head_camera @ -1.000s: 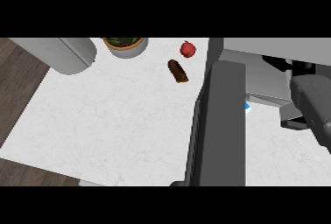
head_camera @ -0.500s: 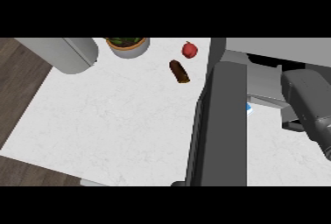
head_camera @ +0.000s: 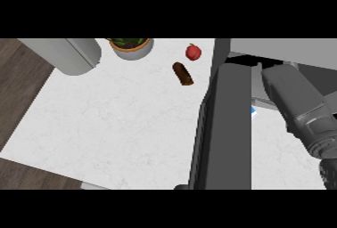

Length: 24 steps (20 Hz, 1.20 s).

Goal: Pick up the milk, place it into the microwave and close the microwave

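Milk carton's blue-white corner (head_camera: 253, 112) peeks between the dark slab-shaped microwave door (head_camera: 223, 129) and grey right forearm (head_camera: 299, 107); finger state cannot be told.

One grey cylindrical forearm (head_camera: 295, 100) is visible at the right side of the head view. It runs diagonally from the upper middle right toward the lower right corner. Its upper section is a smooth, lighter grey sleeve; below it sits a darker grey ribbed elbow joint (head_camera: 322, 138). At the lower right edge a small dark part (head_camera: 328, 174) shows, probably the arm beyond the elbow, but it is cut off by the frame. Finger pose cannot be read. The left forearm and left hand do not appear.
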{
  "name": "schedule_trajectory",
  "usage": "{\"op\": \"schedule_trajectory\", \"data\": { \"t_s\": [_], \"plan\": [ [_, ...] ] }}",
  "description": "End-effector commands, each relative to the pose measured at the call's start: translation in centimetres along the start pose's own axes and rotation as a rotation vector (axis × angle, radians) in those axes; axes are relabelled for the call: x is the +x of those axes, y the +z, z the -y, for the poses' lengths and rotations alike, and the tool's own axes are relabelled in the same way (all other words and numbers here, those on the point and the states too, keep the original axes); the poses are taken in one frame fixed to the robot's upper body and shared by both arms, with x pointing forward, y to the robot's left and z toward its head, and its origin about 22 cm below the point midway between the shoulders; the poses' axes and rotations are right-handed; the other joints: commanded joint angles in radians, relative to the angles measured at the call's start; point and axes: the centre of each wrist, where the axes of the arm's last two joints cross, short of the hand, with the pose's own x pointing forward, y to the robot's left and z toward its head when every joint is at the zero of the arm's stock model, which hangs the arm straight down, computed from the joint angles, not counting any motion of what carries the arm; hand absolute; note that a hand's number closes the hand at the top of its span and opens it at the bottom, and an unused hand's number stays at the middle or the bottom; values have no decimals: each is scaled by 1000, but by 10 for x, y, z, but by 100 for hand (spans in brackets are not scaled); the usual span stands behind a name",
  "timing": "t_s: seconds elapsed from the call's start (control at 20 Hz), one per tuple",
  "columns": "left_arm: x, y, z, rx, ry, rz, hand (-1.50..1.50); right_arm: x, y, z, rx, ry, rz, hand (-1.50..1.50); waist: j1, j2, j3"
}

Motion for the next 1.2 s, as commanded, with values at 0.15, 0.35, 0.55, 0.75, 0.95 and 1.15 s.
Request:
{"op": "schedule_trajectory", "data": {
  "t_s": [0.15,0.35,0.55,0.75,0.95,1.15],
  "plan": [
    [-3,-1,2,-19,4,-31,-150,32,-13,-24,-25,-18,14,-150,-7,-11,1],
    [-9,-5,1,-16,10,-37,-150,45,-14,-41,-25,-31,47,-150,-25,-12,0],
    [-10,-3,1,-6,8,-28,-150,34,-10,-35,-125,-52,45,-150,-49,-22,1],
    [-24,2,9,-17,31,-75,-150,32,-10,-31,-137,-47,52,-150,-74,-31,-1],
    [-36,2,13,-20,62,-90,-150,14,-5,-12,-72,-16,57,-150,-98,-34,-2],
    [-42,3,31,-41,50,-95,-150,-1,2,-4,-46,-89,24,-150,-121,-49,-1]
  ]
}}
